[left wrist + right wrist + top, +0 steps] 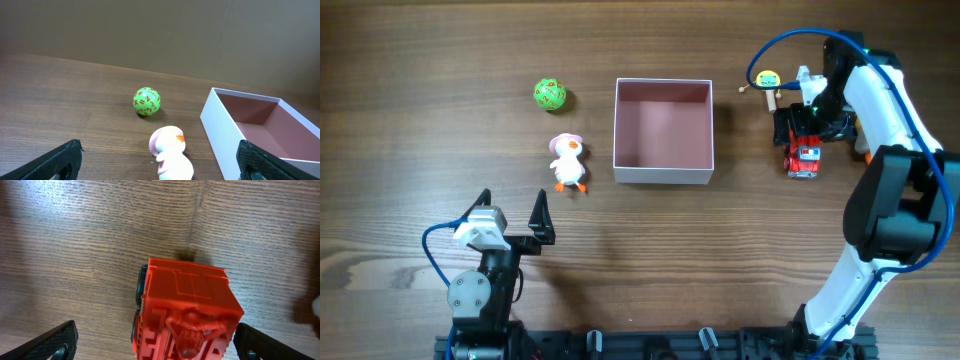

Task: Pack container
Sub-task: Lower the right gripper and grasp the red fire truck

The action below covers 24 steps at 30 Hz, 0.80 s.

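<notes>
The container (663,176), a square shallow box with white walls and a pink inside, stands empty at the table's middle; it also shows in the left wrist view (218,127). A white duck toy (567,162) (170,156) and a green ball (549,95) (147,101) lie to its left. A red toy truck (804,158) (186,307) lies to its right. My right gripper (805,128) (155,345) is open, hovering over the truck with a finger on each side. My left gripper (510,215) (160,150) is open and empty, near the front left, facing the duck.
A small yellow toy (768,80) lies at the back right, behind the right gripper. A small orange thing (868,155) peeks out beside the right arm. The right arm's blue cable loops above the table's back right.
</notes>
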Tool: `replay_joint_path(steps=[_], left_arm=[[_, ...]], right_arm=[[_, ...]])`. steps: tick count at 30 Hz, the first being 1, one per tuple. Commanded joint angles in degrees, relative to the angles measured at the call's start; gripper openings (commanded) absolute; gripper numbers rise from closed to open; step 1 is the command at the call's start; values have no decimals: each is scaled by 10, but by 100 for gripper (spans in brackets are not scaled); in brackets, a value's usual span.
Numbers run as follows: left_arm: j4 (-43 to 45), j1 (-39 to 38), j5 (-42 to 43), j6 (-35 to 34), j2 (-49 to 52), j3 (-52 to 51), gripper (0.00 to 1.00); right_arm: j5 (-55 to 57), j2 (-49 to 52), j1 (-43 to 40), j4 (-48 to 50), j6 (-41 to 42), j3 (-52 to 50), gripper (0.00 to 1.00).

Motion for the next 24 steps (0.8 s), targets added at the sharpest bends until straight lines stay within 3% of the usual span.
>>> replay_joint_path(steps=[1, 19, 24], left_arm=[[-4, 4, -1, 11, -4, -2, 100], [-4, 4, -1, 11, -4, -2, 100], [-4, 4, -1, 11, -4, -2, 100]], right_arm=[[-9, 11, 1, 2, -15, -1, 100], [-9, 12, 1, 37, -15, -44, 98], [4, 12, 1, 44, -13, -43, 84]])
